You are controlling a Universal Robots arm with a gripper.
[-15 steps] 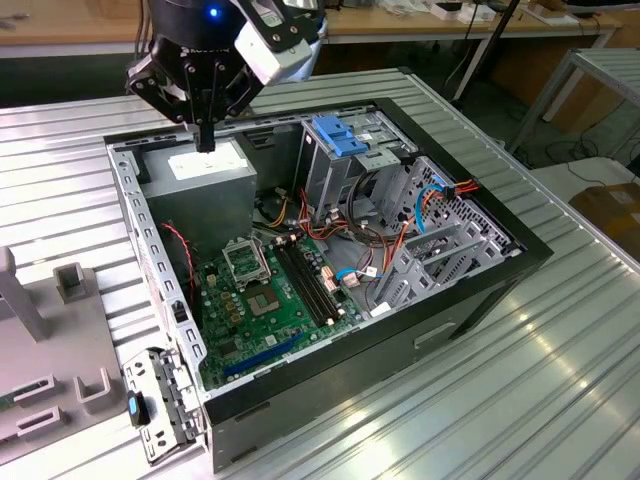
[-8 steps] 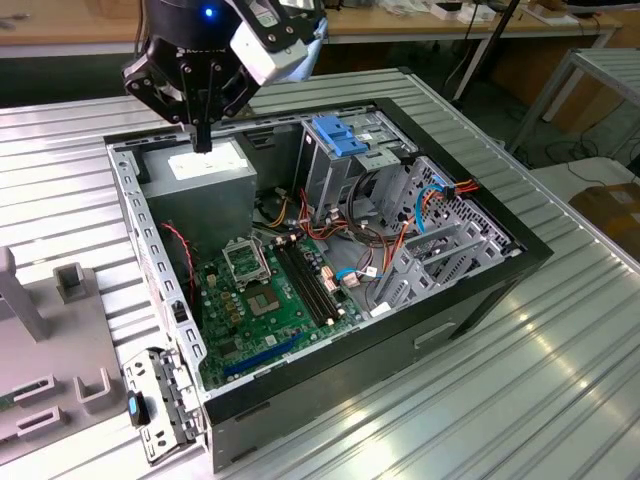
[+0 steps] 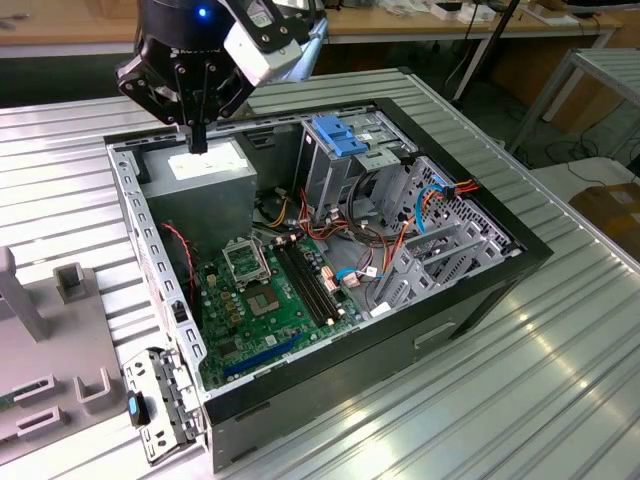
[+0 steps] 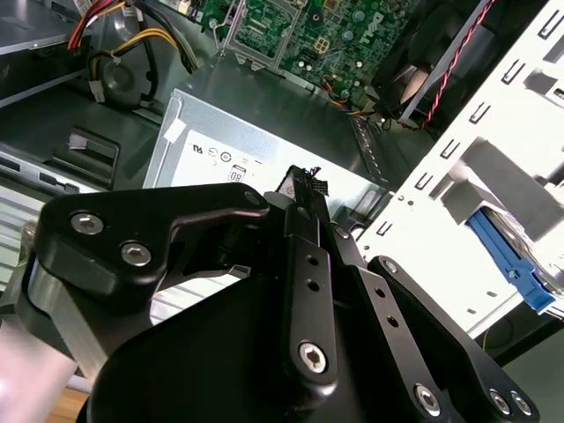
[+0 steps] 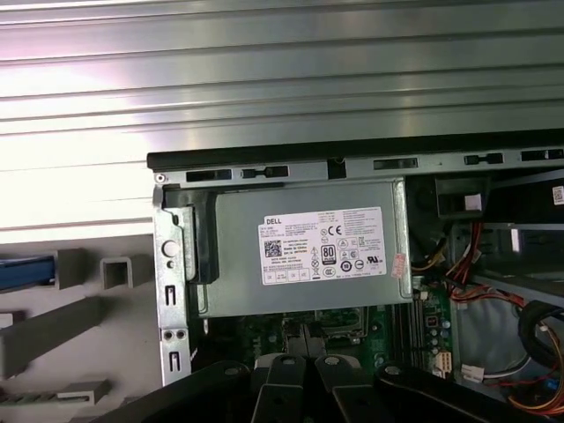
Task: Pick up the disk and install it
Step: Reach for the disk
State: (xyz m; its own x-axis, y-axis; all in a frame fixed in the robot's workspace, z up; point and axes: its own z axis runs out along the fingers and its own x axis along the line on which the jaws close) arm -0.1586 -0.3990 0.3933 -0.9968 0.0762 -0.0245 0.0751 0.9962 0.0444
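Observation:
My gripper [image 3: 197, 143] hangs over the back corner of the open computer case, just above the grey power supply [image 3: 210, 172]. Its black fingers [image 4: 306, 198] are pressed together with nothing between them. The same fingers [image 5: 284, 381] point down toward the power supply's white label [image 5: 324, 246]. The disk [image 5: 21, 273] shows as a bright blue rail lying on the grey fixture outside the case. In the second wrist view the disk's blue rail [image 4: 513, 263] sits beyond the case's pale perforated wall. My gripper is well apart from the disk.
The case [image 3: 480, 290] holds a green motherboard [image 3: 265, 300], red and orange cables [image 3: 385, 245] and a drive cage with a light-blue slotted bracket [image 3: 338, 135]. Grey fixture blocks [image 3: 68, 282] stand at the exterior view's left on the ribbed metal table [image 3: 520, 400].

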